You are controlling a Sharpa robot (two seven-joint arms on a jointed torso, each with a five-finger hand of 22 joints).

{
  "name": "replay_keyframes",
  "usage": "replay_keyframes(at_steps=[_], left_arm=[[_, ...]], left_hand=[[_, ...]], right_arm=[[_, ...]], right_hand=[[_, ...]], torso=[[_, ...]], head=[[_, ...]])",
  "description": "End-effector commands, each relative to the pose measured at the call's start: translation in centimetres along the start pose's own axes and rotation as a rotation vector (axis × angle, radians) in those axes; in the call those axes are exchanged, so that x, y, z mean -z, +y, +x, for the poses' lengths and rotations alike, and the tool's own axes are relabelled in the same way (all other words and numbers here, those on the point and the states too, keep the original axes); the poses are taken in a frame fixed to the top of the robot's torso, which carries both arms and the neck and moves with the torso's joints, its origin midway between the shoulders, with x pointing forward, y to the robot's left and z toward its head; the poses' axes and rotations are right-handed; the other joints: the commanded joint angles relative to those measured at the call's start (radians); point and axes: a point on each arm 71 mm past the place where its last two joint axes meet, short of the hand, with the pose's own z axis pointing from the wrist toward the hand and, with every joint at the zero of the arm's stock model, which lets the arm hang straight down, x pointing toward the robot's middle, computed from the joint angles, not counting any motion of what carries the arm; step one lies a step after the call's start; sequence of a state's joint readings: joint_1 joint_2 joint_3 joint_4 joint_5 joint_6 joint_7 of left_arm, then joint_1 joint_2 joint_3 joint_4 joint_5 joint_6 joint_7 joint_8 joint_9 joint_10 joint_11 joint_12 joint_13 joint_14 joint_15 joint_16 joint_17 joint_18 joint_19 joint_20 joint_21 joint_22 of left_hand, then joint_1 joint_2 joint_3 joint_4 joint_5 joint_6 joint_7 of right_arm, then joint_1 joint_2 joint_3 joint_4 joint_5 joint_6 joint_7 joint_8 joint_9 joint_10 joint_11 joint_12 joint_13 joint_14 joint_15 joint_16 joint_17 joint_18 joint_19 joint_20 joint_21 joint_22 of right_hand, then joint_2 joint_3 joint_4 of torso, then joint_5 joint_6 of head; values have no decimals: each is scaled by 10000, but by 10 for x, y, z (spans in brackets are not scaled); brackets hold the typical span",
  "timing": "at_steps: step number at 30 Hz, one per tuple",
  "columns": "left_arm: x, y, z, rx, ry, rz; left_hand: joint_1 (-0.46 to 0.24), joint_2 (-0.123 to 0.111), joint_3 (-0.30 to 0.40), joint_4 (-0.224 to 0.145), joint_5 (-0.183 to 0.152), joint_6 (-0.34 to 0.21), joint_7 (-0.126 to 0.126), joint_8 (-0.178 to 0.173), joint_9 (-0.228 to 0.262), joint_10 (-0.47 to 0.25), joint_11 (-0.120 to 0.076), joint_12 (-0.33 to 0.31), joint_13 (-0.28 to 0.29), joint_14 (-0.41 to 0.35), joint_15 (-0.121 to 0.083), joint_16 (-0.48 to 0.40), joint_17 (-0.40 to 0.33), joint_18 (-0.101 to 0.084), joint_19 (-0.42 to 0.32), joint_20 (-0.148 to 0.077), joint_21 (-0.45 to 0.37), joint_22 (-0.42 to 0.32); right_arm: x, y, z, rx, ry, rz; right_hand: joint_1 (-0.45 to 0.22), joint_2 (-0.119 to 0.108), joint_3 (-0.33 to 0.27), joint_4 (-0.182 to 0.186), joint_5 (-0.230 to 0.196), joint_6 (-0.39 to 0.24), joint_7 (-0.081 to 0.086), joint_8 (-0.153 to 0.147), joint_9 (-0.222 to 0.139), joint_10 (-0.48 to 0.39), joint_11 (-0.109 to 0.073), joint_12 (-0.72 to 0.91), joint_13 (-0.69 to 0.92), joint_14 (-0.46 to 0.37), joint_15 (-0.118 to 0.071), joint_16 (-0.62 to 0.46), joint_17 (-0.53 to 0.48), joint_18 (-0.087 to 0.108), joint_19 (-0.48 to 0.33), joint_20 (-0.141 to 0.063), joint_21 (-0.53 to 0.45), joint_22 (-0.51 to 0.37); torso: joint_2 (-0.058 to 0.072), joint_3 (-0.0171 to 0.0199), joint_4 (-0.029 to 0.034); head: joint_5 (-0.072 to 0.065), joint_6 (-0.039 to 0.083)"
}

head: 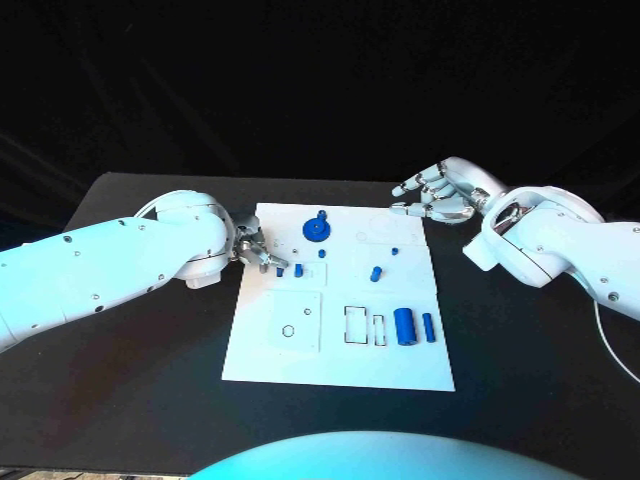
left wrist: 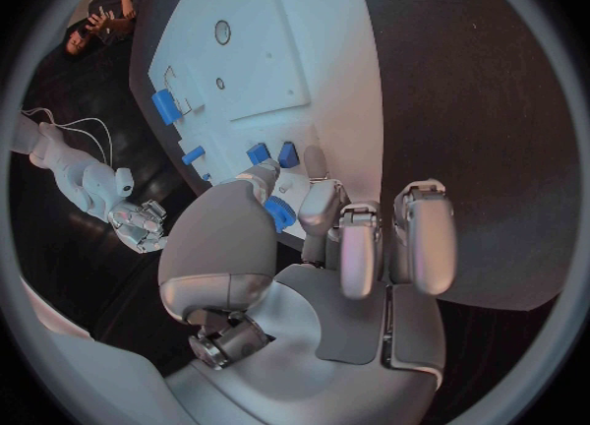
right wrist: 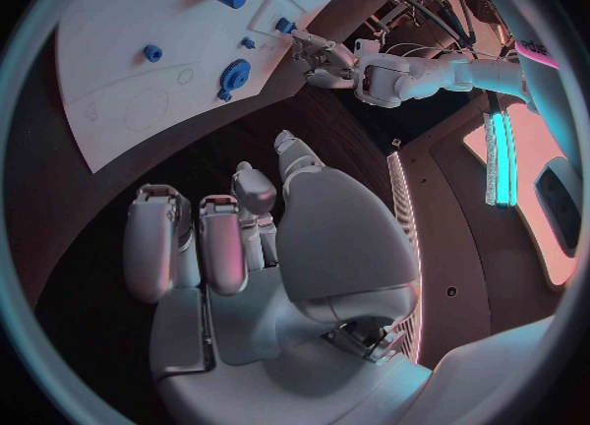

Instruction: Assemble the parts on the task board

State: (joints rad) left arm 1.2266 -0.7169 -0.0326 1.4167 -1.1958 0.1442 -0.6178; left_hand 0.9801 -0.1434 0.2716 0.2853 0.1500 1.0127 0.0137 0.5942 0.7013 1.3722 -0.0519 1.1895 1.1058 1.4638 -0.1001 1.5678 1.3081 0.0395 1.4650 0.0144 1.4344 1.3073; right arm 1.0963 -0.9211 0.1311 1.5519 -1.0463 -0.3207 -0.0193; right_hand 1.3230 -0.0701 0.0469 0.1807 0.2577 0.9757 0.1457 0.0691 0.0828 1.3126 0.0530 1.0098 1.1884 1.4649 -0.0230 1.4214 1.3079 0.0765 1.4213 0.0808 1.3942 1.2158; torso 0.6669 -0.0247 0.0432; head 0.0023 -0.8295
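- The white board (head: 342, 340) lies in the middle of the black bench (head: 147, 330).
- Small blue parts (head: 414, 327) lie and stand on the board.
- The left hand (head: 257, 252) hovers over blue parts (left wrist: 278, 214) at the board's left edge.
- The right hand (head: 438, 190) hangs near the far right corner, fingers curled, holding nothing.
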Motion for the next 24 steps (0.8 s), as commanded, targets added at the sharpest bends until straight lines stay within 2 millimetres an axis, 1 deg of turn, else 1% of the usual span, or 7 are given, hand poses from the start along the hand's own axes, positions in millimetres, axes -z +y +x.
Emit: replay_keyframes(at_steps=[1, 7, 11, 16, 18, 22, 24], left_arm=[[3, -1, -7, 1584, -493, 735], [5, 6, -15, 3212, -770, 1328], [4, 11, -20, 3807, -1017, 1576], [3, 10, -23, 4062, -1314, 1968], [3, 5, -24, 3922, -1536, 2395], [4, -14, -24, 2647, -2373, 4050], [5, -26, -22, 1816, -2776, 5012]], left_hand=[[58, 108, -213, 25, 9, -92, 30, -63, -24, -179, 27, -230, -223, 1070, -33, 30, 2627, 40, 390, -81, -165, 979], [-2, 220, -918, 52, 16, -384, 151, -192, -70, -828, 128, -1178, -1259, 1070, 36, 30, 2627, 170, 164, -24, -682, 475], [384, 346, -1338, 39, 32, -932, 393, -534, -263, -2139, 357, -3008, -3185, 1053, 209, -5, 2577, 397, -285, 98, -1690, -490], [1529, 585, -1460, -93, 50, -1454, 731, -910, -632, -2979, 658, -3781, -3940, 101, 473, -1924, 211, 1053, -1739, 366, -4988, -3494], [2589, 760, -1092, -405, 81, -1746, 919, -1191, -931, -3570, 820, -4255, -4282, -702, 641, -3460, -1397, 1379, -2624, 485, -7022, -5247], [4520, 427, 81, -1126, 30, -2041, 1410, -2096, -1952, -4699, 1356, -6193, -5824, -2924, 1080, -7308, -4994, 1440, -3353, 769, -8541, -6282], [4978, 221, 447, -1358, 63, -2013, 1476, -2464, -2386, -4891, 1436, -6901, -6482, -3227, 1164, -7793, -5352, 1424, -3516, 884, -8881, -6510]], right_arm=[[0, 0, 1, 12, 113, -21], [1, -1, 1, 13, 114, -3], [1, -1, 1, 16, 113, 8], [1, -1, 1, 16, 114, 10], [1, -1, 1, 15, 115, 8], [1, -1, 2, 10, 129, 1], [0, -1, 2, 4, 140, -5]], right_hand=[[32, 73, -46, 7, 37, 62, -28, 28, -12, -52, 8, 38, -2, 570, -2, -37, 379, -48, -48, -1, -68, -15], [39, 73, -48, 4, 38, 62, -28, 28, -12, -56, 8, 30, -8, 570, -3, -39, 378, -49, -46, -2, -65, -10], [39, 73, -48, 4, 38, 62, -28, 28, -12, -56, 8, 30, -8, 570, -3, -39, 378, -49, -46, -2, -65, -10], [39, 73, -48, 4, 38, 62, -28, 28, -12, -56, 8, 30, -8, 570, -3, -39, 378, -49, -46, -2, -65, -10], [39, 73, -48, 4, 38, 62, -28, 28, -12, -56, 8, 30, -8, 570, -3, -39, 378, -49, -46, -2, -65, -10], [39, 73, -48, 4, 38, 62, -28, 28, -12, -56, 8, 30, -8, 570, -3, -39, 378, -49, -46, -2, -65, -10], [42, 78, -52, 6, 39, 62, -28, 28, -13, -49, 8, 46, 1, 572, -3, -38, 381, -50, -44, -2, -65, -7]], torso=[[-7, 13, 2], [-4, 14, 3], [1, 19, 0], [1, 19, 1], [10, 15, -1], [15, 1, -7], [28, -8, -16]], head=[[-4, 1], [-13, 19], [1, 13], [9, 23], [12, 31], [1, 50], [-36, 82]])
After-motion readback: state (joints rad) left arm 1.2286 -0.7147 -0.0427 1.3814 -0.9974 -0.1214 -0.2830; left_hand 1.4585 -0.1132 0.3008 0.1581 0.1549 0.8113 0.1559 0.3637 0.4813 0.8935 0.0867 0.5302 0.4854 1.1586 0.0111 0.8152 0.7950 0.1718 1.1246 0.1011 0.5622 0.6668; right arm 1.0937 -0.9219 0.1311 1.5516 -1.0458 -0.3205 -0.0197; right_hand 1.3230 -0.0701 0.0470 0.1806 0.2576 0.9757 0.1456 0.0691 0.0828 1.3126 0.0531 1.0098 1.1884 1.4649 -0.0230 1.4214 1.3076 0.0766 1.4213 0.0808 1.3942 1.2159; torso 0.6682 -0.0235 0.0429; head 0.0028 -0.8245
